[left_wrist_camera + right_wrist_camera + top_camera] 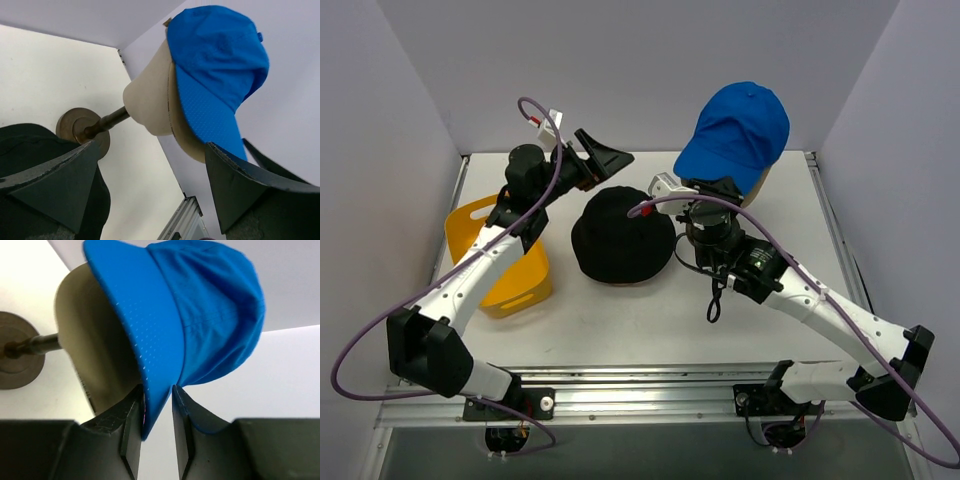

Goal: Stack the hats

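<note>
A bright blue baseball cap (740, 130) sits on a cream mannequin head (757, 186) at the back right. My right gripper (710, 190) is at its brim. In the right wrist view the jaws (157, 400) stand slightly open with the blue brim (150, 365) between them; the brim lies against the left finger and a gap shows beside the right one. A black bucket hat (620, 235) lies at the table's middle, with a brownish edge showing under its near side. My left gripper (605, 160) hangs wide open and empty above and behind the black hat (20, 142).
A yellow plastic tray (505, 265) stands at the left under my left arm. The mannequin head (147, 105) rests on a dark rod with a round wooden base (75, 127). White walls close the back and both sides.
</note>
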Motion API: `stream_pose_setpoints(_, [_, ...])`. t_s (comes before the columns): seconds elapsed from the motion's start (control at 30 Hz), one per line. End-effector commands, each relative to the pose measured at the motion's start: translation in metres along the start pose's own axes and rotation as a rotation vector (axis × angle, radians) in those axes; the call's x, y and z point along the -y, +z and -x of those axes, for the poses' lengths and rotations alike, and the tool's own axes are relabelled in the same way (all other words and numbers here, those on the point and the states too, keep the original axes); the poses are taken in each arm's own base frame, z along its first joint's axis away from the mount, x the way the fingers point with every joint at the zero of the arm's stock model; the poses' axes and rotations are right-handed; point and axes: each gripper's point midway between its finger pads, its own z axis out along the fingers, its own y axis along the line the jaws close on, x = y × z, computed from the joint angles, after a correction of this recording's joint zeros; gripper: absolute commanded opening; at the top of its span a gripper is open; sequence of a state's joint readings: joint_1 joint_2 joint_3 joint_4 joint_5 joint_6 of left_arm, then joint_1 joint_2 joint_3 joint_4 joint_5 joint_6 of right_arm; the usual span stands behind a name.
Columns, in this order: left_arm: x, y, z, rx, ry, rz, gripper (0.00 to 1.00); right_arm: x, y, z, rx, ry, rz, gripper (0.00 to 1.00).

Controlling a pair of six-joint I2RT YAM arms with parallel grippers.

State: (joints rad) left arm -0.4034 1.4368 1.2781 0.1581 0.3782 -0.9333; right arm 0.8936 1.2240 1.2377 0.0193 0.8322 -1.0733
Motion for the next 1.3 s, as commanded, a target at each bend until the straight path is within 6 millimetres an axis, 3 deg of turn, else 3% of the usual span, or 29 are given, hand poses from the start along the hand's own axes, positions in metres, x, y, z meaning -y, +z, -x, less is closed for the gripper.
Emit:
stream_pose_setpoints(0.0, [0.038, 0.001, 0.023, 0.038, 0.069, -0.089, 0.95, 0.003, -0.015, -0.015, -0.045, 0.047, 0.009, 0.24])
stream_pose_setpoints(0.23, [0.043, 0.014, 0.016, 0.011, 0.097, -0.117, 0.95, 0.011, -0.038, -0.018, 0.024, 0.245, 0.049, 0.26])
stream_pose_setpoints(0.37, [0.056, 0.025, 0.007, -0.026, 0.122, -0.155, 0.93, 0.006, -0.053, -0.003, 0.151, 0.447, 0.162, 0.27])
stream_pose_setpoints(0.43, [0.055, 0.033, 0.002, -0.045, 0.134, -0.151, 0.93, 0.008, -0.061, -0.002, 0.192, 0.593, 0.173, 0.28])
stream_pose_setpoints(0.47, [0.065, 0.035, 0.000, -0.053, 0.151, -0.163, 0.92, 0.011, -0.063, -0.001, 0.201, 0.666, 0.163, 0.28])
stream_pose_setpoints(0.5, [0.065, 0.038, -0.001, -0.058, 0.157, -0.163, 0.92, 0.013, -0.065, 0.003, 0.216, 0.825, 0.152, 0.28])
stream_pose_setpoints(0.57, [0.068, 0.044, -0.004, -0.069, 0.164, -0.173, 0.91, 0.030, -0.073, -0.006, 0.222, 1.054, 0.087, 0.29])
stream_pose_setpoints(0.6, [0.067, 0.047, -0.006, -0.073, 0.165, -0.173, 0.91, 0.029, -0.075, -0.007, 0.218, 1.205, 0.075, 0.28])
stream_pose_setpoints(0.67, [0.069, 0.050, -0.007, -0.075, 0.174, -0.173, 0.91, 0.031, -0.080, -0.009, 0.238, 1.321, 0.077, 0.26])
stream_pose_setpoints(0.73, [0.067, 0.057, -0.016, -0.094, 0.179, -0.165, 0.90, 0.027, -0.076, -0.027, 0.145, 1.434, -0.013, 0.24])
stream_pose_setpoints(0.93, [0.062, 0.070, -0.025, -0.108, 0.188, -0.141, 0.89, 0.010, -0.046, -0.068, -0.100, 1.398, -0.226, 0.16])
stream_pose_setpoints(1.13, [0.067, 0.084, -0.023, -0.108, 0.203, -0.154, 0.88, 0.008, 0.002, -0.115, -0.183, 1.478, -0.154, 0.05])
stream_pose_setpoints(1.27, [0.065, 0.091, -0.028, -0.124, 0.213, -0.152, 0.87, -0.001, 0.014, -0.123, -0.177, 1.514, -0.103, 0.03])
